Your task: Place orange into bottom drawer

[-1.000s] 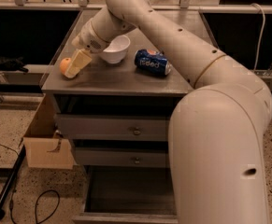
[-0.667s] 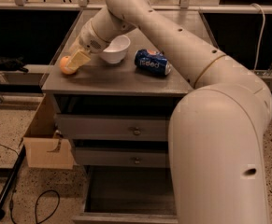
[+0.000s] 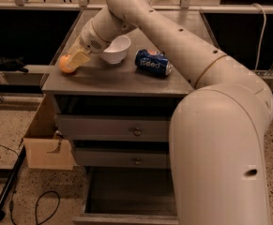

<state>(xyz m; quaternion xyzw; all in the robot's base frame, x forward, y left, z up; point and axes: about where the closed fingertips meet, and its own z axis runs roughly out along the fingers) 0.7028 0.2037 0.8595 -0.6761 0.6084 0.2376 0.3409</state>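
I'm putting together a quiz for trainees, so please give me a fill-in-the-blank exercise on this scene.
1. The robot's gripper is at the small round orange fruit on the grey cabinet top, left of the white ___.
2. The blue soda can lies on its ___.
3. The deep grey bottom drawer stands ___.
Missing words: bowl; side; open.

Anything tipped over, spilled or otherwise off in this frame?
The blue soda can lies on its side on the cabinet top, right of the white bowl; no spill shows. The gripper is at the orange near the top's left edge. The bottom drawer stands open, as the task needs.
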